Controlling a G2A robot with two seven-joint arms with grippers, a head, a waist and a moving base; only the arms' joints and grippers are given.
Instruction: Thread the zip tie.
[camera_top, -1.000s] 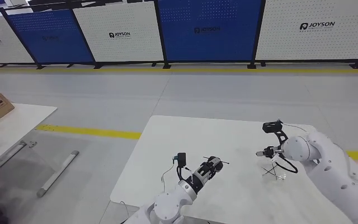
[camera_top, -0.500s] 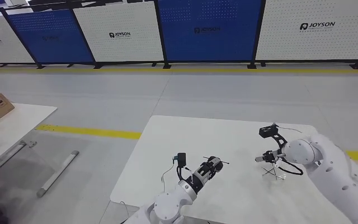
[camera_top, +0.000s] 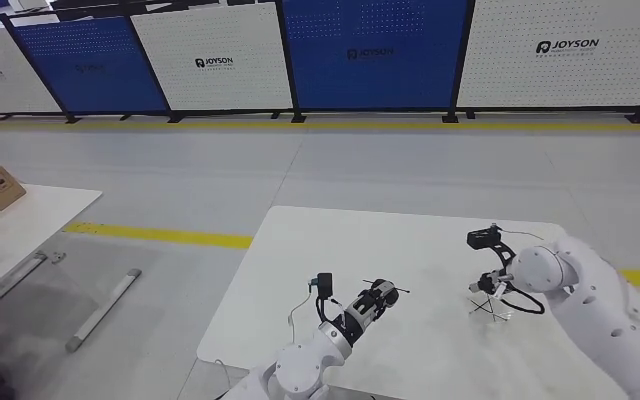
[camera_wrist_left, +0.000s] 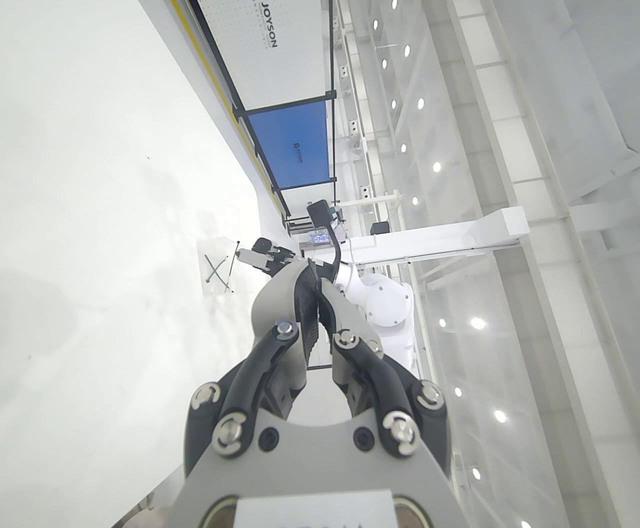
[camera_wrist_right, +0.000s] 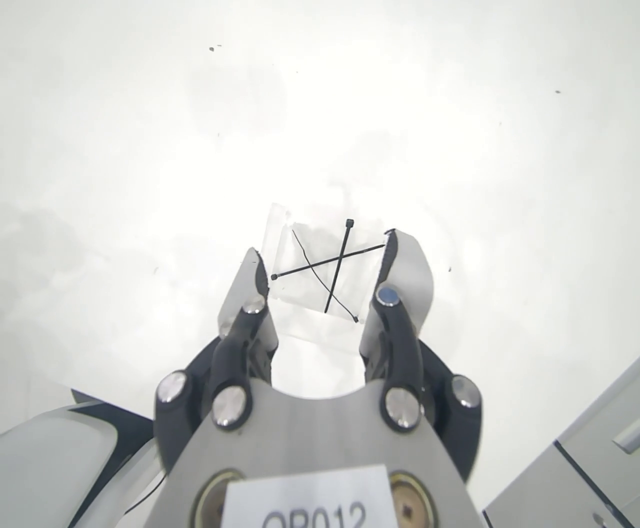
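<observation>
From where I stand the threading has not begun. Three thin black plastic zip ties (camera_wrist_right: 339, 257) lie loose on a small clear plastic sheet (camera_wrist_right: 295, 292) towards the right side of the white desk (camera_top: 330, 250). Two of them are straight and cross in an X, and a finer, curved one lies over them. None has its tail through its head, and none has been lifted. The right hand (camera_wrist_right: 324, 252) hangs just above them with its fingers spread wide, one on each side of the little heap, and nothing in it. By my reckoning one tie is already held up in the left hand, and this is left to do: pick another, raise it, bring tail to head and push it through. The left hand (camera_wrist_left: 312, 270) sits well apart, near the front of the desk, with its two fingers pressed together. From above, a thin dark line (camera_top: 402, 291) crosses its tip. That is a fourth tie pinched there, but its wrist camera does not show this clearly. The count is four ties, one clear sheet, one desk and two hands.
</observation>
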